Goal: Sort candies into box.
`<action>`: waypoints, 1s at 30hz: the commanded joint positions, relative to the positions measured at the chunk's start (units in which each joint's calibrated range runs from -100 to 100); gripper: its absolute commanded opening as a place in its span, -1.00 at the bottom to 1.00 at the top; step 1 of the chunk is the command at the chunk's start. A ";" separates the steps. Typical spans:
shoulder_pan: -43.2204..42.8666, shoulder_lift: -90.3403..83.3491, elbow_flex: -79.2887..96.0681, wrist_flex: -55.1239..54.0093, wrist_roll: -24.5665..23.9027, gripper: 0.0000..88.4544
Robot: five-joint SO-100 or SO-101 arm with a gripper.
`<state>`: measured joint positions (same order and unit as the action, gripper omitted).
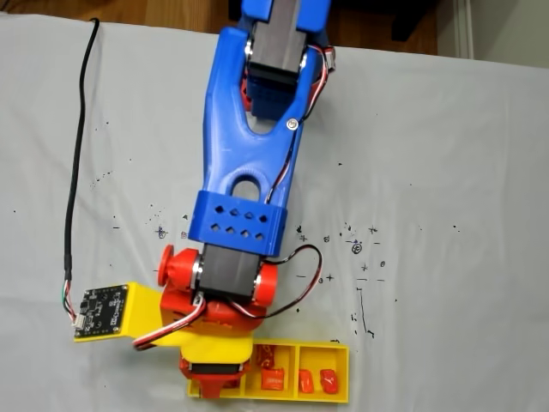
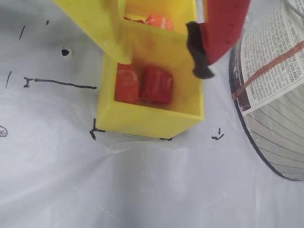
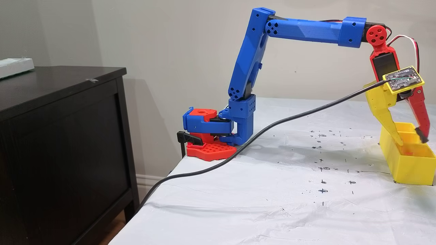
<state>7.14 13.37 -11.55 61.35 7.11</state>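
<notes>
The gripper (image 3: 410,137) hangs over the yellow box (image 3: 407,166) at the right end of the table (image 3: 272,197) in the side fixed view, its yellow finger (image 3: 388,120) and red finger (image 3: 420,114) spread wide apart with nothing between them. The yellow fingertip reaches the rim of the nearest compartment, while the red tip with its black pad stands just above the opposite wall.

In the wrist view, two red candies (image 2: 145,84) lie side by side, touching, on the floor of the compartment straight below the open fingers. The next compartment, farther along the box's length, holds orange candies (image 2: 159,21), partly hidden by the yellow finger and the dividing wall. In the fixed view from above, the box (image 1: 330,378) lies with its long axis running left to right along the bottom edge; two small orange pieces (image 1: 316,380) sit in its right compartment and more wrappers in the middle one, while the arm covers the left one.

No candy lies loose on the table in these views, so the sorting looks nearly or fully done. The candies sit directly beneath the gripper, so any coming move is most likely a straight lift up and away, keeping both fingertips clear of the box walls.
</notes>
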 commanded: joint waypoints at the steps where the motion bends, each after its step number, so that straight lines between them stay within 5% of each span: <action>1: 0.47 -2.43 -1.24 0.17 -0.10 -0.38; 7: 0.74 -3.87 -1.33 0.42 -0.05 -0.49; 12: 0.92 -8.96 1.13 -0.07 -0.39 -0.96; 30: -4.60 -59.08 57.02 -13.99 -2.74 -1.00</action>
<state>3.00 -28.60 33.02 51.35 4.96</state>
